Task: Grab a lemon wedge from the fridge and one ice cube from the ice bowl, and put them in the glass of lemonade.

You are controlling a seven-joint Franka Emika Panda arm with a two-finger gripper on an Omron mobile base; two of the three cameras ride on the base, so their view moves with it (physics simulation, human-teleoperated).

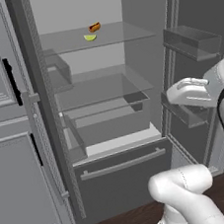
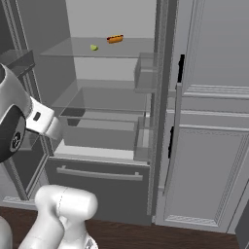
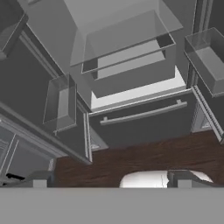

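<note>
You are looking into the fridge [image 1: 111, 134] with both of its doors standing open, and the lemon wedge [image 1: 90, 37] is lying on the upper glass shelf [image 1: 119, 33], just beside the hot dog [image 1: 94, 26] and a little in front of it. From the right base view you are seeing the same pair, the wedge to the left of the hot dog. The gripper [image 3: 111, 179] is hanging released, its fingers [image 3: 39, 180] spread wide with nothing between them, and it is pointing down toward the bottom drawer [image 3: 144, 120] and the dark wood floor [image 3: 144, 155] in front of the fridge. The arm is sitting well below the wedge's shelf, in front of the right door's bins [image 1: 192, 39].
</note>
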